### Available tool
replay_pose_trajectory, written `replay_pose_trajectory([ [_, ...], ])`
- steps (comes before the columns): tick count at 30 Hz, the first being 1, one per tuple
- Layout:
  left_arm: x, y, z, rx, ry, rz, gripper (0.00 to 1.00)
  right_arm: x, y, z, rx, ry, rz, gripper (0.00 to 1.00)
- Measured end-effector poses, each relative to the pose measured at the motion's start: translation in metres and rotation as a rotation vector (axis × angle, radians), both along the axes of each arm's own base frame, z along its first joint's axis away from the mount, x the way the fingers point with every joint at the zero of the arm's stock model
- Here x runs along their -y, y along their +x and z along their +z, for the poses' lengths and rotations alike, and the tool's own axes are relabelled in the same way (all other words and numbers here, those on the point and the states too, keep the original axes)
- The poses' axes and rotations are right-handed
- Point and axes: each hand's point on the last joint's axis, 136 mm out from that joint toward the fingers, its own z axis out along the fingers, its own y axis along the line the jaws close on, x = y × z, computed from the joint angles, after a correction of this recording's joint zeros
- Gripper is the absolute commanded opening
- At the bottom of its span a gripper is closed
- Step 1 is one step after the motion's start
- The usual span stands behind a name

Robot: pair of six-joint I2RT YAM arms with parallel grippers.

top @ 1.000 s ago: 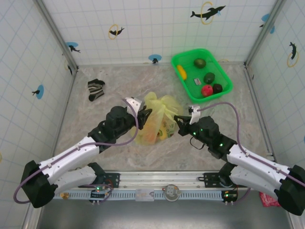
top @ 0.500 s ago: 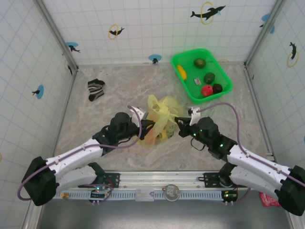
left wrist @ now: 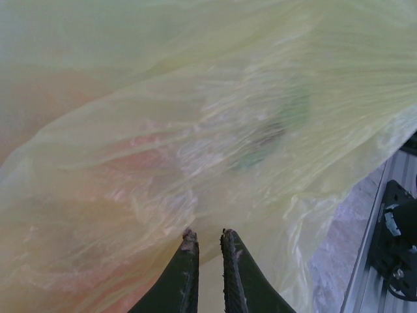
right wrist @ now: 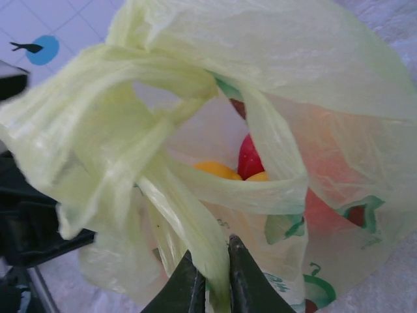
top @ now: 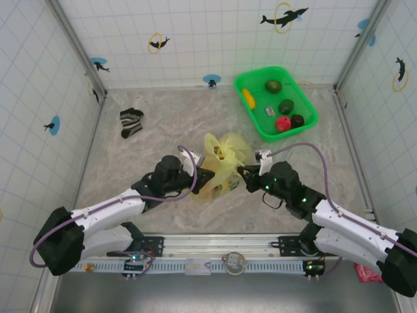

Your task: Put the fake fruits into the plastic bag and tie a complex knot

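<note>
Fruits (right wrist: 249,158) in plastic bag (right wrist: 313,59) from right wrist, right hand (right wrist: 212,255) pinching handle (right wrist: 186,218), left hand (left wrist: 207,236) narrow, hold unclear

plastic bag (top: 225,173): thin pale-yellow translucent film, crumpled, sitting mid-table, top bunched up toward 12 o'clock. Green print (right wrist: 355,212) on the side wall. Handles (right wrist: 130,111) are twisted into one loose loop over the mouth; can't tell if it's a real knot. The mouth gapes under the loop.

Inside: red fruit (right wrist: 250,158), with yellow-orange fruit (right wrist: 214,169) touching it at its 9 o'clock. An orange-red blur (right wrist: 322,189) shows through the film at 3 o'clock.

Other fake fruits sit at 1 o'clock from the bag, well apart, in the green basket (top: 291,130): yellow one (top: 248,98), dark green pair (top: 273,86), and red one (top: 283,123) touching dark brown one (top: 298,120).
</note>
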Motion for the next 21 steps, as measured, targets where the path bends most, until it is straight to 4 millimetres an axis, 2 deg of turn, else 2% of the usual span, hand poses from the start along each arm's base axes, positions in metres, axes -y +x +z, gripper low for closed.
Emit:
replay_pose_trajectory([
  [4,0.001,-0.001,-0.005,-0.023,0.005,-0.004,0.13,0.0,-0.002,0.008,0.007,0.029,0.022,0.11],
  [9,-0.003,0.0,-0.001,0.005,0.02,0.005,0.13,0.001,-0.004,0.007,0.001,0.019,0.046,0.04],
  [10,-0.004,0.0,0.001,0.016,0.028,0.005,0.15,0.001,-0.004,0.007,0.004,0.017,0.051,0.03],
  [12,-0.005,0.002,0.008,0.05,0.041,-0.001,0.29,0.001,-0.006,0.01,0.006,0.022,0.068,0.02],
  [15,-0.005,0.004,0.029,0.13,0.04,-0.013,0.49,-0.003,-0.009,0.022,0.021,0.04,0.099,0.01],
  [20,-0.004,0.008,0.092,0.319,-0.015,-0.031,0.67,-0.013,-0.01,0.064,0.081,0.086,0.15,0.0],
  [21,-0.004,0.008,0.106,0.357,-0.03,-0.033,0.68,-0.015,-0.01,0.075,0.094,0.093,0.16,0.0],
])
